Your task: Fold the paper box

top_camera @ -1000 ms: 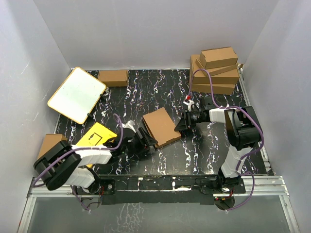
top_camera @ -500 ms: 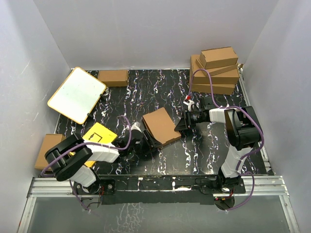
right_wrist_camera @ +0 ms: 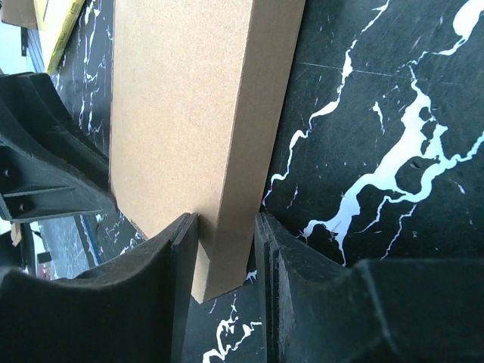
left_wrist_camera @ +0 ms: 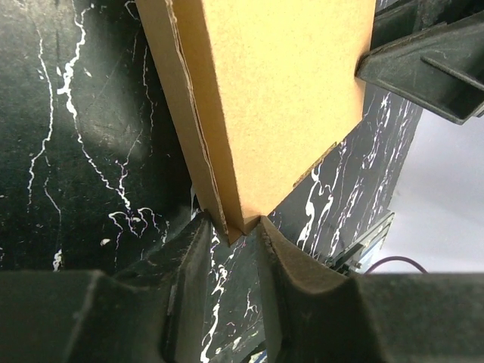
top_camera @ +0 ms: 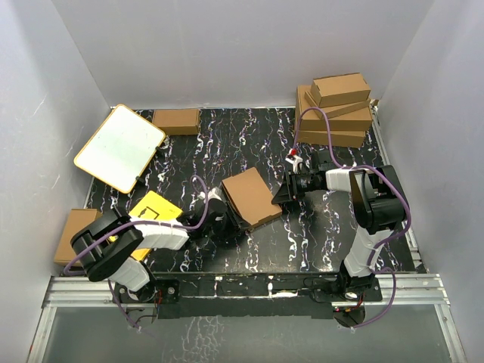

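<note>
Top external view: a thin, nearly closed brown paper box point(top_camera: 249, 195) lies at an angle near the middle of a black marbled table point(top_camera: 325, 227). The left gripper point(top_camera: 229, 221) is at its near left corner and the right gripper point(top_camera: 285, 194) is at the opposite, right-hand edge.

Left jaws: in the left wrist view, the two dark fingers point(left_wrist_camera: 189, 253) flank the box's pointed corner and seem to press on both of its sides. From this angle the contact is not quite certain.

Right jaws: in the right wrist view they are clamped across the box's thickness, one finger on the broad top face and the other under the edge.

Just changed: within the last second the left arm has swung its elbow inward. Its jaws, which stood wide around the corner, have drawn in onto the cardboard. The right arm and the box show no visible shift.

Meaning for the task: the box now looks held from both ends. A side flap still stands apart from the lid, so the folding seems not quite finished. The two-sided hold likely serves to square the box up.

Surroundings: a stack of finished boxes point(top_camera: 336, 110) sits in the far right corner. A small brown box point(top_camera: 176, 119) is at the far edge. A white board with an orange rim point(top_camera: 121, 147) leans at the left. A yellow card point(top_camera: 155, 208) lies beside the left arm.
</note>
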Controlling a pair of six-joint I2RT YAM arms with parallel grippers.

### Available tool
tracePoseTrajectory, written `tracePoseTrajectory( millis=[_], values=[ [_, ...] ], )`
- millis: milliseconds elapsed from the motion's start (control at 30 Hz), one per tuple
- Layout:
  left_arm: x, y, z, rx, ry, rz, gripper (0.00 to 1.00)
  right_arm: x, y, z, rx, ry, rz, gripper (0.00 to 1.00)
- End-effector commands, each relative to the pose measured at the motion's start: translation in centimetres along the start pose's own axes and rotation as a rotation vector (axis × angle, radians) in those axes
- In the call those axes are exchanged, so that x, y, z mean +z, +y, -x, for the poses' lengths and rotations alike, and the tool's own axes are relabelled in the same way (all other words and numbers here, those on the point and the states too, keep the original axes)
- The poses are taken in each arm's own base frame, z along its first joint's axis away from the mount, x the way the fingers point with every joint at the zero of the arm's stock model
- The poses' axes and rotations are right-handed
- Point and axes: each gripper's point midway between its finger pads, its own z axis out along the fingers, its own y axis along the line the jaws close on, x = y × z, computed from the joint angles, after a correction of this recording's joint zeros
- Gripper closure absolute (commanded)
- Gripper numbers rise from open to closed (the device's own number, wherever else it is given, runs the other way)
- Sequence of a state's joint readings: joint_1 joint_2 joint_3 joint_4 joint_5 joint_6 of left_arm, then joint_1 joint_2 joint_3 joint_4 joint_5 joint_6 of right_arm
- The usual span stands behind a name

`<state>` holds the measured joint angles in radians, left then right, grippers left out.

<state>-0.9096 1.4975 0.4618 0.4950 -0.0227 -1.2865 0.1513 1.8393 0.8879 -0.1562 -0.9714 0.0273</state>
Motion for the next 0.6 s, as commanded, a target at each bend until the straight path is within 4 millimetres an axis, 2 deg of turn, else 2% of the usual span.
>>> tracePoseTrajectory(
  millis=[0, 100, 200, 267, 400, 567],
  values=[
    [0.2, -0.7, 0.1, 0.066, -0.010, 0.027, 0.78, 0.5, -1.7, -0.4, -0.036, 0.022, -0.072, 0.62],
    [0.1, -0.8, 0.2, 0.088, -0.011, 0.041, 0.83, 0.5, -1.7, -0.4, -0.036, 0.021, -0.071, 0.62],
    [0.0, -0.9, 0.2, 0.105, -0.010, 0.051, 0.92, 0.5, -1.7, -0.5, -0.035, 0.022, -0.072, 0.62],
    [0.0, -0.9, 0.2, 0.114, -0.010, 0.062, 0.93, 0.5, -1.7, -0.5, -0.035, 0.023, -0.072, 0.62],
    [-0.1, -1.4, 0.2, 0.115, -0.008, 0.060, 0.88, 0.5, -1.7, -0.5, -0.035, 0.022, -0.071, 0.62],
    [-0.8, -2.1, 0.5, 0.114, -0.018, 0.044, 0.72, 0.5, -1.6, -0.5, -0.035, 0.022, -0.070, 0.62]
  ],
)
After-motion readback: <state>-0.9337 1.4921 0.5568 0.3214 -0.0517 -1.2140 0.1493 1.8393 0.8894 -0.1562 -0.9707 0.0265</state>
